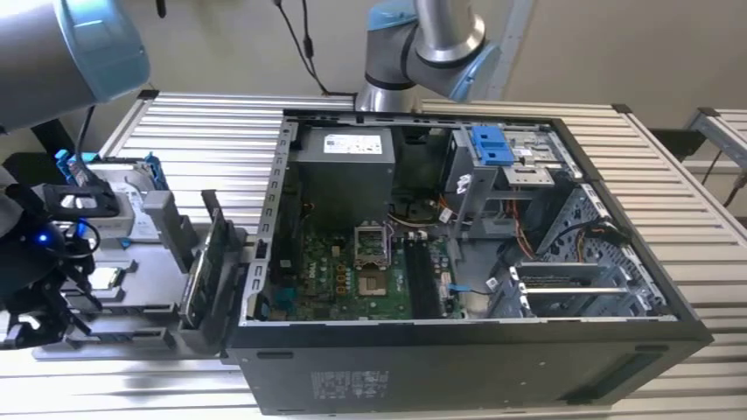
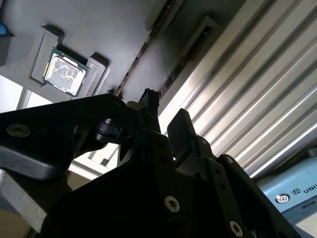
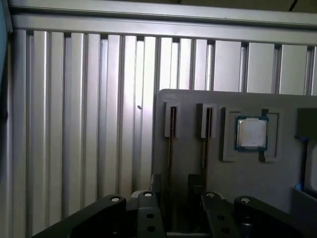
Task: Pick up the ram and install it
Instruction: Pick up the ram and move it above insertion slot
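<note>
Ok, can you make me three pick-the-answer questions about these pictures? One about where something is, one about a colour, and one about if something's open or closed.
1. Where is the square silver chip? A under the table; B on the grey tray; C on a shelf.
2. What colour is the plastic bracket inside the computer case? A blue; B red; C yellow.
3. The computer case is: A wrapped up; B closed; C open.

Answers: 1 B, it sits in a recess of the tray. 2 A, it is bright blue. 3 C, its boards and wires show.
</note>
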Robot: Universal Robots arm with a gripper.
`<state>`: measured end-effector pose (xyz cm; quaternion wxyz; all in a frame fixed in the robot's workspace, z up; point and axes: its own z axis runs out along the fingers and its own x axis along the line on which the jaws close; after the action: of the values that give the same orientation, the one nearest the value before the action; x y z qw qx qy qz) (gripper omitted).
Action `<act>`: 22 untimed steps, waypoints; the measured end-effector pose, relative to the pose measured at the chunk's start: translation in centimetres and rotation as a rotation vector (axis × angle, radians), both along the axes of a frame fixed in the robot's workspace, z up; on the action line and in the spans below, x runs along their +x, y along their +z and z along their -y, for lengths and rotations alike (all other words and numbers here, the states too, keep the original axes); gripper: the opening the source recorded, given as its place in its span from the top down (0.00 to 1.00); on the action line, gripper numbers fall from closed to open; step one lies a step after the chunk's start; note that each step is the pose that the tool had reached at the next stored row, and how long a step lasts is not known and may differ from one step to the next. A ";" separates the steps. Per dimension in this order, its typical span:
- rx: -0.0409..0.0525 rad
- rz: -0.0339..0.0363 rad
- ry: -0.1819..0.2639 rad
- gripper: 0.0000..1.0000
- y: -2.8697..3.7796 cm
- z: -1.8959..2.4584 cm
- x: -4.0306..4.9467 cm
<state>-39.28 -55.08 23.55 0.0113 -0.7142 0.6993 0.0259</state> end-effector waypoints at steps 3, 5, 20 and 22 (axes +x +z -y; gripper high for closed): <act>0.0000 0.0000 0.000 0.64 -0.47 -0.01 -0.06; 0.0001 0.0000 0.000 0.64 -0.78 -0.01 -0.13; -0.0001 0.0007 0.000 0.64 -2.93 -0.02 -0.66; 0.0001 0.0014 0.000 0.64 -3.21 -0.03 -0.73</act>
<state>-40.00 -55.05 20.34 0.0119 -0.7143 0.6992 0.0254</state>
